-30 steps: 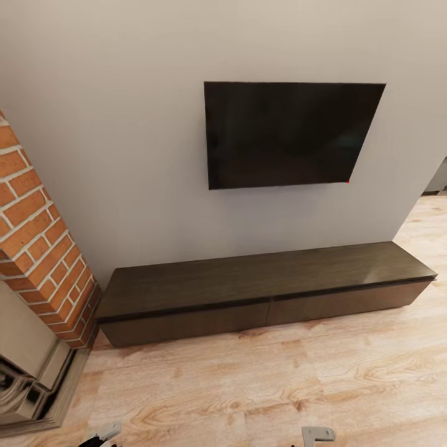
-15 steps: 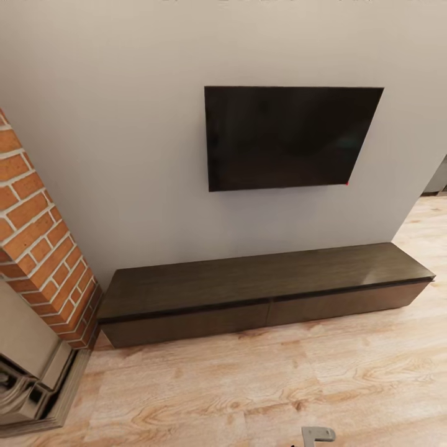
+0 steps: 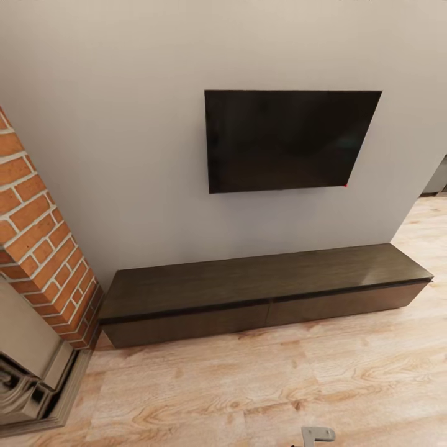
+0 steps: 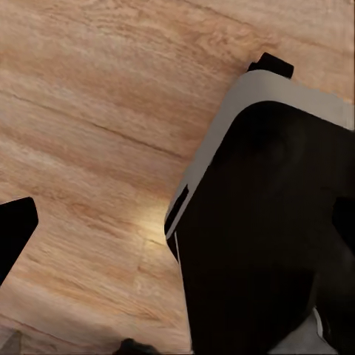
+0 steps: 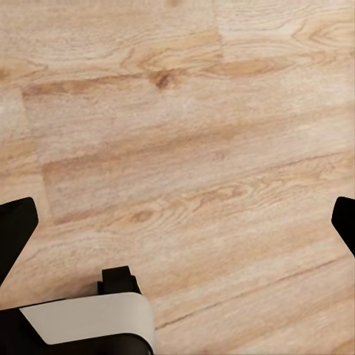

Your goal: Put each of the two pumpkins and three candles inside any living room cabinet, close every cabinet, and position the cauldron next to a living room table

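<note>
Facing the cabinet point(image 3: 261, 292), drawers shut; bare wooden floor point(image 3: 248, 385) before it.

Dark matt wood cabinet point(image 3: 261, 288); pale grained plank floor point(image 3: 279, 385); rough red brick point(image 3: 37, 248)

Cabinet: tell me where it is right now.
In the head view the cabinet lies low against the wall, directly below the TV, its left end beside the brick fireplace.
</note>
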Robot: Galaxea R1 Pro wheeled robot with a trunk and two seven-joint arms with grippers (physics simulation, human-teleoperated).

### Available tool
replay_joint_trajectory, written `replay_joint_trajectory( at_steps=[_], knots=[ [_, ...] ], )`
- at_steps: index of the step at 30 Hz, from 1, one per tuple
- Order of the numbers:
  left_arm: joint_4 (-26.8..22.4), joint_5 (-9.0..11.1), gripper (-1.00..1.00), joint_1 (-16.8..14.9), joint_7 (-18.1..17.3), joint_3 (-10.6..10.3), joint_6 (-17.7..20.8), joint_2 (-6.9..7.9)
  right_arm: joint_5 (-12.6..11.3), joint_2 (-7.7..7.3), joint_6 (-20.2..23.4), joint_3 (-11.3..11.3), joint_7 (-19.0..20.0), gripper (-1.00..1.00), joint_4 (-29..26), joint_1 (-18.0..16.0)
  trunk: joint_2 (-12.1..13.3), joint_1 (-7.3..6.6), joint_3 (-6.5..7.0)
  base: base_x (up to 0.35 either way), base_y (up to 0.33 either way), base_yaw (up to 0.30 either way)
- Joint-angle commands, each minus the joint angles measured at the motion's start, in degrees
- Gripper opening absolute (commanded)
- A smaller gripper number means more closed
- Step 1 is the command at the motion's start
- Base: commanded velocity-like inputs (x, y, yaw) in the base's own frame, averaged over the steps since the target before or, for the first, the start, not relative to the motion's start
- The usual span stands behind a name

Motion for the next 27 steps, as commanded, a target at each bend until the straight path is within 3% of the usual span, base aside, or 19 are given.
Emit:
replay_joint_trajectory(
  at_steps=[1, 4, 8, 18, 24, 27],
  knots=[
    [-0.2, 0.3, 1.00, 0.2, -0.9, -0.6, 0.4, 0.04, -0.6, 0.05, -0.4, 0.5, 0.0, 1.00, 0.2, -0.1, 0.4, -0.21, 0.11, 0.000, 0.000, 0.000],
    [-0.2, -1.8, 1.00, 0.9, -5.9, -2.0, 0.4, 0.08, -0.6, 0.05, -0.4, 0.5, 0.0, 1.00, 0.2, -0.1, 0.8, -0.43, 0.29, 0.000, 0.000, 0.000],
    [-0.2, -3.0, 1.00, 1.2, -8.0, -2.6, 0.3, 0.17, -0.6, 0.05, -0.4, 0.5, 0.0, 1.00, 0.2, -0.1, 0.8, -0.43, 0.29, 0.000, 0.000, 0.000],
    [-0.2, -3.8, 1.00, 1.3, -8.8, -3.0, 0.2, 0.02, -0.6, 0.05, -0.4, 0.5, 0.0, 1.00, 0.2, -0.1, 0.8, -0.43, 0.29, 0.000, 0.000, 0.000],
    [-0.2, -3.7, 1.00, 1.3, -9.2, -3.1, 0.3, -0.05, -0.6, 0.05, -0.4, 0.5, 0.0, 1.00, 0.2, -0.1, 3.2, -1.75, 1.37, 0.000, 0.000, 0.000],
    [-0.2, -3.5, 1.00, 1.3, -9.2, -3.0, 0.4, -0.03, -0.6, 0.05, -0.4, 0.5, 0.0, 1.00, 0.2, -0.1, 3.2, -1.75, 1.37, 0.000, 0.000, 0.000]
  ],
)
